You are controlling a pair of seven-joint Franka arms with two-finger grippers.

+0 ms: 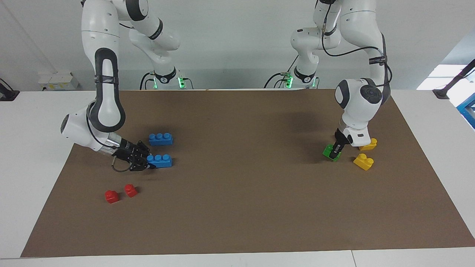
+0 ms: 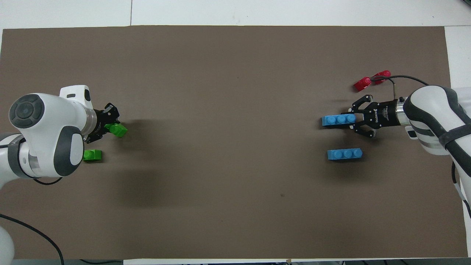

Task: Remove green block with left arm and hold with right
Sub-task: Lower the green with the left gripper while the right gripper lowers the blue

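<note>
A green block (image 1: 328, 151) lies tilted on the brown mat at the left arm's end of the table. My left gripper (image 1: 336, 150) points down and is shut on it; it also shows in the overhead view (image 2: 112, 129) with the block (image 2: 119, 130) at its tips. A second green block (image 2: 92, 155) lies nearer to the robots, partly under the left arm and hidden in the facing view. My right gripper (image 1: 148, 162) lies low at the right arm's end, shut on the end of a blue three-stud brick (image 1: 163, 161).
A second blue brick (image 1: 160, 138) lies nearer to the robots than the held one. Two red bricks (image 1: 112, 196) (image 1: 130, 190) lie farther from the robots. Two yellow bricks (image 1: 368, 144) (image 1: 363, 161) lie beside the left gripper. The mat (image 1: 241, 178) covers the table.
</note>
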